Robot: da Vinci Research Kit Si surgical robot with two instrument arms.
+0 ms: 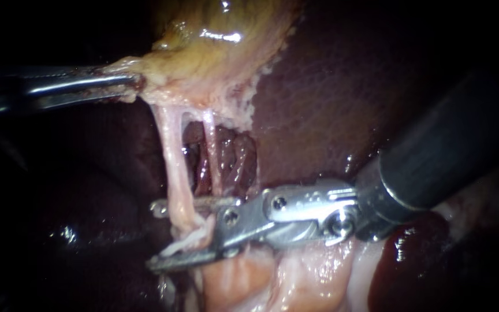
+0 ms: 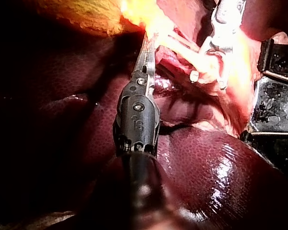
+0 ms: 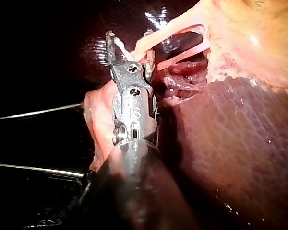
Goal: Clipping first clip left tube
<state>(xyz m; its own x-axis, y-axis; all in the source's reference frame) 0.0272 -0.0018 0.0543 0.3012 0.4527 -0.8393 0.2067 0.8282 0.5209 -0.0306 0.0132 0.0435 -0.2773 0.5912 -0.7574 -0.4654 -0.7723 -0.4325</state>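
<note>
The yellowish gallbladder [image 1: 215,52] is pulled toward the left by my left instrument [image 1: 129,85], whose jaws are shut on its edge; the left wrist view shows the same grip [image 2: 146,50]. Two pale tubes run down from it: the thicker left tube [image 1: 174,167] and a thinner right tube [image 1: 212,150]. My right instrument [image 1: 156,236] comes in from the right, its jaws open and straddling the lower end of the left tube. One jaw lies behind the tube and the other below it. In the right wrist view the tube [image 3: 158,36] crosses between those open jaws [image 3: 129,47].
Dark red liver [image 1: 330,86] fills the right and back of the field. Pale pink tissue [image 1: 295,277] lies under the right instrument's shaft. A black bench part with thin wires [image 3: 33,112] shows beside the tissue in the wrist views.
</note>
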